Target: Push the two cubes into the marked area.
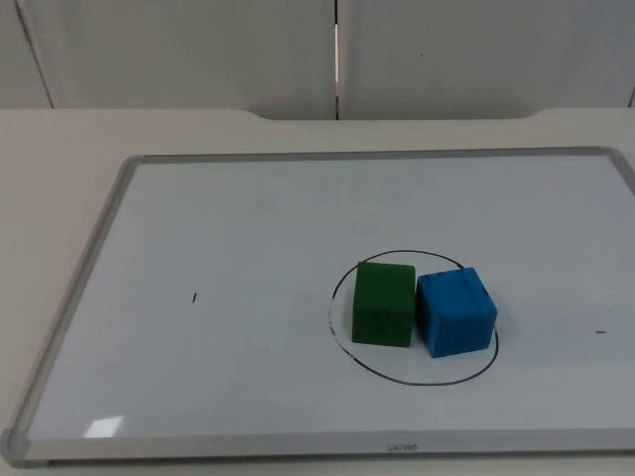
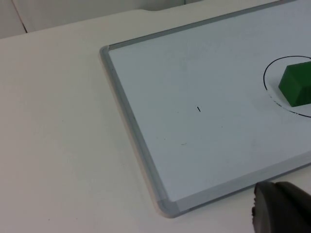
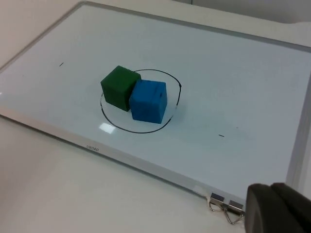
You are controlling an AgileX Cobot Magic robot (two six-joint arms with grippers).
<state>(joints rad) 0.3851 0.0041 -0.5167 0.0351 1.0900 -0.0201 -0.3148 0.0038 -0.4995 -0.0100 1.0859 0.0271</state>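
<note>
So: green foam cube [image 1: 383, 303] and blue foam cube [image 1: 454, 311] sit touching side by side inside the hand-drawn black circle [image 1: 342, 283] on the metal-framed whiteboard [image 1: 248, 258]. Blue's outer edge is at the line. Right wrist view adds a metal binder clip [image 3: 226, 208] at the board's corner. Left gripper [image 2: 282, 211] and right gripper [image 3: 277, 208] hang off the board's near edge; can't tell whether either is open or closed.

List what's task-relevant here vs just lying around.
Job:
green cube, inside the drawn circle
blue cube, inside it too, touching the green one
whiteboard carrying the circle

Lying about:
binder clip at the whiteboard's corner
two small pen ticks
</note>
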